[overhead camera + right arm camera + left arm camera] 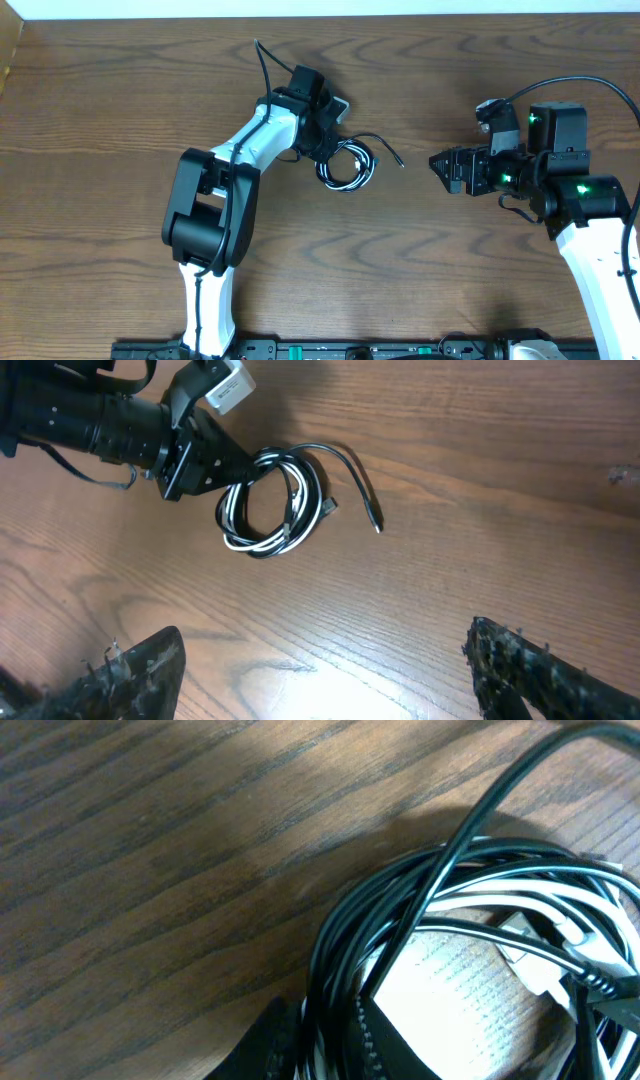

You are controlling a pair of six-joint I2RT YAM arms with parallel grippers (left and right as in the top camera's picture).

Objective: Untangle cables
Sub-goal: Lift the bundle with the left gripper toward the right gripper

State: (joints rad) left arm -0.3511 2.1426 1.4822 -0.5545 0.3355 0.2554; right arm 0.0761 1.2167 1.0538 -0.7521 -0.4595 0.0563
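Left hand [222, 482]: closed on the cables [262, 546]. It meets the left edge of the bundle. In the left wrist view the cords run through the narrow gap between its two fingers [262, 1052], which press on them from both sides.

Right hand [438, 163]: open wide and holding nothing. Its two fingers [130, 675] stand far apart over bare wood. It is well apart from the bundle, on the right side of the bench [100, 120], and points towards the bundle.

Location of the cables: on the bench, right of the left hand and between the two arms. They are wound together in one loose round coil that lies flat on the wood.

Count:
- Hands: two.
- Coils: one.
- White cord: one, running round inside the coil.
- Black cords: more than one. An exact number cannot be given, because the strands overlap.
- Loose ends: one black tail [358, 485] curves out of the top of the coil to the right and ends in a small plug resting on the wood.
- A second small plug end [330, 508] sits at the coil's right edge.
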